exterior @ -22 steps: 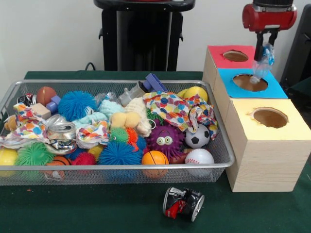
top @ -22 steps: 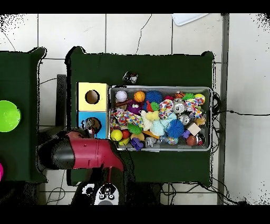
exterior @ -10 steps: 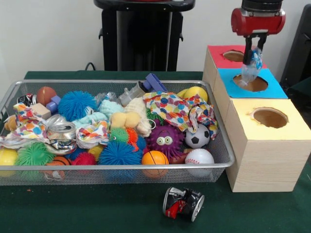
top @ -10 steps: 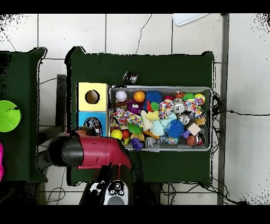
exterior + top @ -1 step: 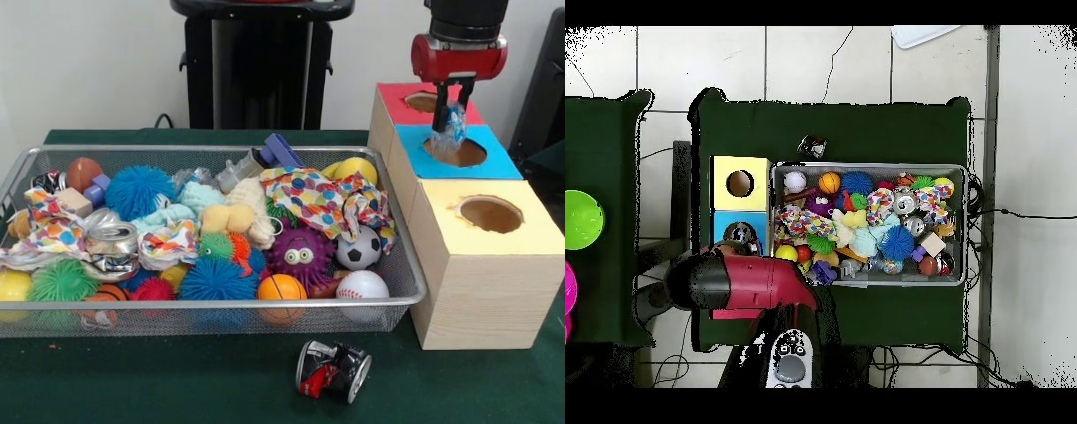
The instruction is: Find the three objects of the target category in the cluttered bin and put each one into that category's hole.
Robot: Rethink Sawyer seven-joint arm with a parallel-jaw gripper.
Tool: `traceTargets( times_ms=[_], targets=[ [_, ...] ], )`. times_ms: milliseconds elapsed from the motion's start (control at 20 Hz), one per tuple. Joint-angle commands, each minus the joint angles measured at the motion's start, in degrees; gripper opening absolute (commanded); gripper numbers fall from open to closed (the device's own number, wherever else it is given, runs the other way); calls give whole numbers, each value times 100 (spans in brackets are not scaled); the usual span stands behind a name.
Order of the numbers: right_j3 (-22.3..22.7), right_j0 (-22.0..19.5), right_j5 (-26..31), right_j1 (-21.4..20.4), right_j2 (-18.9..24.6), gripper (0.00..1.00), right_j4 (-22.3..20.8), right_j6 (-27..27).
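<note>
**Crumpled plastic hangs over the blue hole's rim, not its centre**

In the front view the red and black claw pinches a crumpled clear plastic bottle with bluish tint, which dangles long axis upright beneath the fingers. Its lower end sits at about the ten o'clock edge of the round hole in the blue-topped wooden box, and whether it touches the rim cannot be told. The hole's centre lies toward four o'clock from the bottle's tip, so a release probably wants a small shift that way first. The red-topped box is just behind, the yellow-topped box in front. The wire mesh bin of toys lies well apart at nine o'clock. The overhead view hides the grasp under the arm.
</note>
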Motion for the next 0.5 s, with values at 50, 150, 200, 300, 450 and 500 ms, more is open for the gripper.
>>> traceTargets(
  times_ms=[50,150,200,300,450,500],
  targets=[
    [344,-178,-276,330,456,0,-68,945],
    [366,-183,-314,347,475,0,-64,954],
    [383,-177,-327,348,480,0,-55,967],
    [403,-188,-369,367,513,0,-39,981],
    [397,-186,-500,413,535,100,-56,1006],
    [343,-119,-423,437,447,100,-50,1041]
  ],
)
